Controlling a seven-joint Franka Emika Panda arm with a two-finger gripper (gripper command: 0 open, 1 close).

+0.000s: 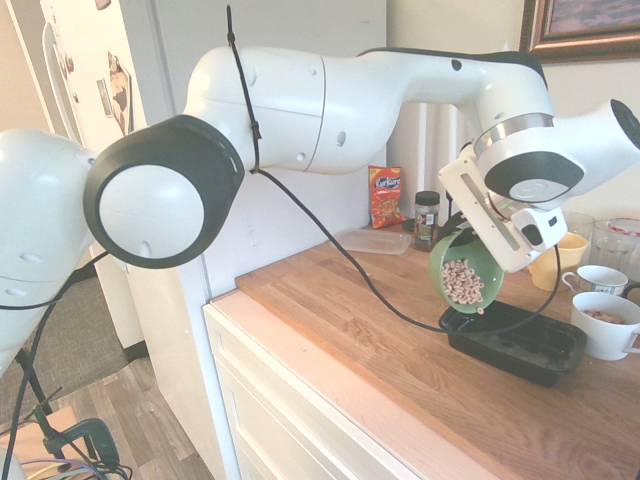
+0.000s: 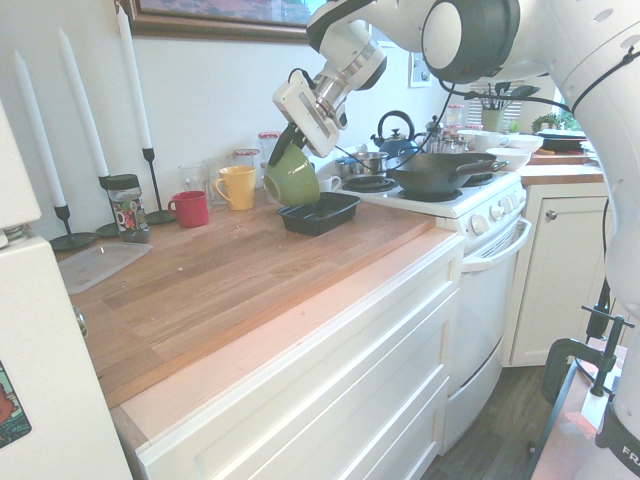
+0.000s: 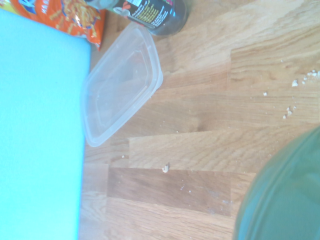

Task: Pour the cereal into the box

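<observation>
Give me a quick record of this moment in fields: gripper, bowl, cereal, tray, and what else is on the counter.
gripper: gripper shut on the green bowl's rim
bowl: green bowl tilted steeply, mouth facing down over the near end of the tray
cereal: cereal heaped in the bowl's lower part, at the lip
tray: black tray on the wooden counter, below the bowl; contents unclear
nearby: clear plastic lid, orange snack bag, dark jar, yellow mug, red mug, white mug

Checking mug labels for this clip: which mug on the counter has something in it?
The white mug nearest the box holds brownish contents; the other mugs' insides cannot be seen.
</observation>
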